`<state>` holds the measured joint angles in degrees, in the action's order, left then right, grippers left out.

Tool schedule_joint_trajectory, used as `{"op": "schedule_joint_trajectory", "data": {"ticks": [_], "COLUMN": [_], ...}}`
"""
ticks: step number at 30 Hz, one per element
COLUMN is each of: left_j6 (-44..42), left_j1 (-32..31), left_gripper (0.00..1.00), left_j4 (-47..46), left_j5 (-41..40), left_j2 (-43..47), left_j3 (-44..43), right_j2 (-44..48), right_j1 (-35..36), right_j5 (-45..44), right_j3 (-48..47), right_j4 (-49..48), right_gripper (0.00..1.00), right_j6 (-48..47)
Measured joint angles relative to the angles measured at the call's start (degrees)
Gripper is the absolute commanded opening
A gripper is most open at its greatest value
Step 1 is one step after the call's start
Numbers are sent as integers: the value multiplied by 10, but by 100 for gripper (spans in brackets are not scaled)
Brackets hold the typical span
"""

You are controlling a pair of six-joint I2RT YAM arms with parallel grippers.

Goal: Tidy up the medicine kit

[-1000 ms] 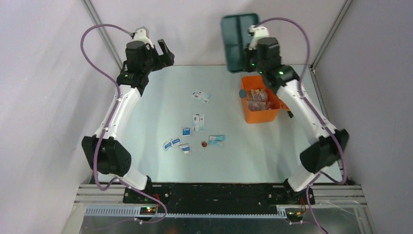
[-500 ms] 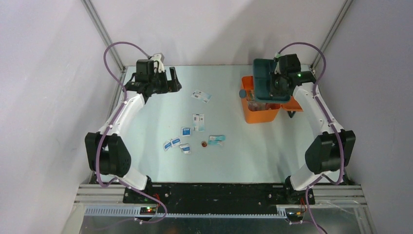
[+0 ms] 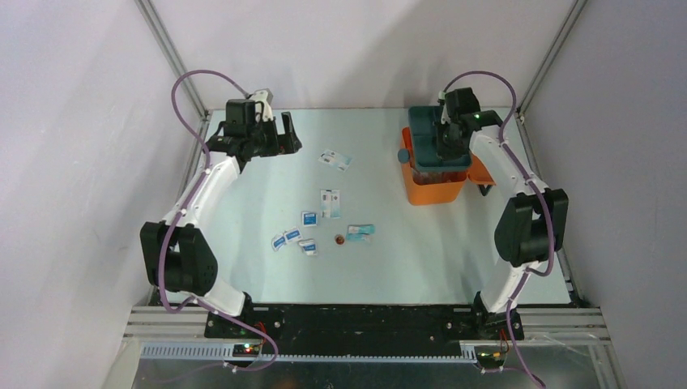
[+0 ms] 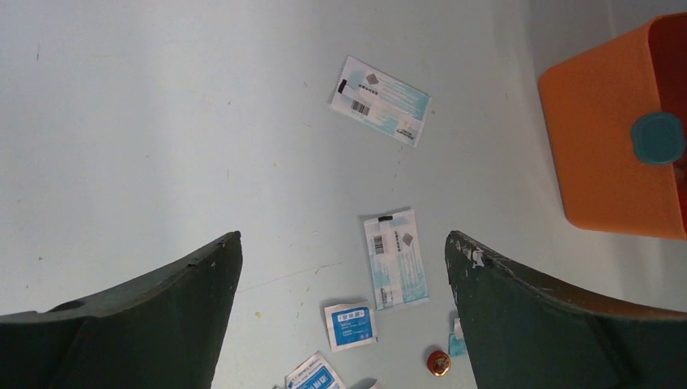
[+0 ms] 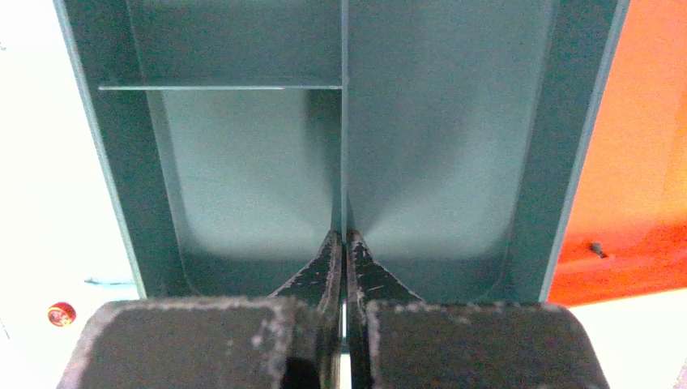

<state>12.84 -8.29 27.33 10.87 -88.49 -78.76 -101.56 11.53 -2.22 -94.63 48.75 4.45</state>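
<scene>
The medicine kit (image 3: 434,191), an orange box, stands at the back right of the table, with its lid (image 5: 640,162) open to the right. A teal divided tray (image 3: 424,130) lies level over the rear part of the box. My right gripper (image 5: 343,237) is shut on the tray's centre divider (image 5: 343,121). I cannot tell whether the tray rests in the box. Packets show inside the box in front of the tray. My left gripper (image 4: 342,237) hangs open and holds nothing above the back left of the table (image 3: 267,194). The orange box side (image 4: 608,154) shows in the left wrist view.
Loose sachets lie mid-table: a long one (image 4: 381,101), another long one (image 4: 395,259), small blue squares (image 4: 351,324) and a teal packet (image 3: 360,232). A tiny red tin (image 4: 437,362) sits among them. A round teal latch (image 4: 658,138) is on the box's left side.
The right arm swung the teal tray down from upright at the back wall to level over the orange box. The left gripper dropped lower, then stayed still.
</scene>
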Motion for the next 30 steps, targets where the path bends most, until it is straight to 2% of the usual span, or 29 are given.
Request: {"op": "schedule_joint_trajectory", "data": {"ticks": [11, 30], "left_j6": [0, 1], "left_j1": [0, 0], "left_gripper": [100, 100], "left_j4": [0, -2], "left_j5": [-1, -2], "left_j2": [1, 3], "left_j3": [0, 3], "right_j2": [-36, -37], "right_j1": [1, 9], "right_j5": [1, 9], "right_j3": [-13, 13], "right_j4": [-4, 5], "right_gripper": [0, 0], "right_j6": [-15, -30]}}
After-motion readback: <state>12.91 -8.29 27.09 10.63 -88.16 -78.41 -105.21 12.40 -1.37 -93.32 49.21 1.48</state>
